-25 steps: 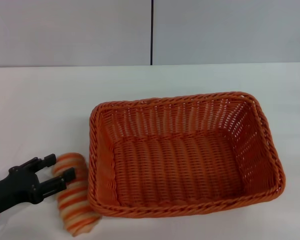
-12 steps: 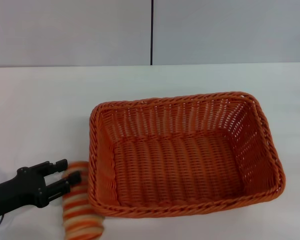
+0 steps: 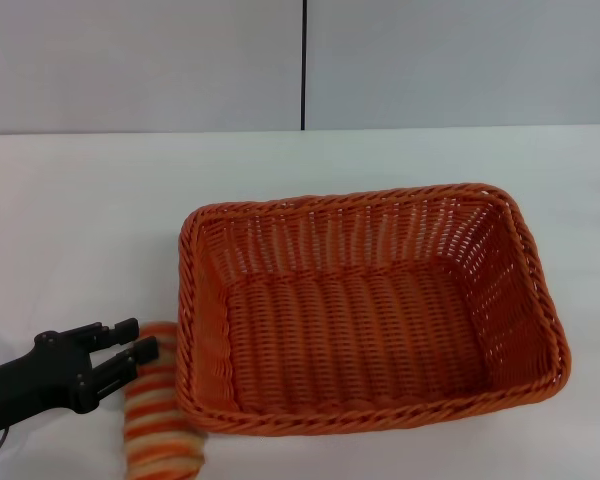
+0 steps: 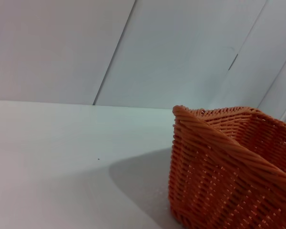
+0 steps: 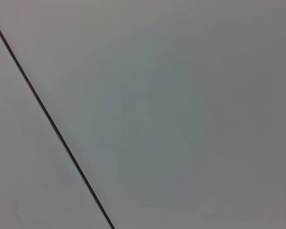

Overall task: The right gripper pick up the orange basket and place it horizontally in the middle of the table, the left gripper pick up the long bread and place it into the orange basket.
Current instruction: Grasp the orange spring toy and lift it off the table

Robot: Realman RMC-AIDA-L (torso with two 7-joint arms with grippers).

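Note:
The orange basket (image 3: 370, 310) lies lengthwise across the middle of the table (image 3: 80, 220) and holds nothing; its corner (image 4: 229, 167) fills one side of the left wrist view. The long bread (image 3: 162, 420), striped orange and cream, lies on the table against the basket's near left corner, partly cut off by the picture's lower edge. My left gripper (image 3: 130, 340) is closing at the bread's far end, one finger (image 3: 140, 352) touching or just over it, the other finger (image 3: 115, 327) beside it. The right gripper is out of view.
A grey wall with a dark vertical seam (image 3: 304, 65) stands behind the table. The right wrist view shows only that wall and seam (image 5: 52, 124). White tabletop (image 4: 62, 157) stretches to the left of the basket.
The bread has slid toward the table's front edge and against the basket. My left gripper has shifted slightly right and nearer, and is closing.

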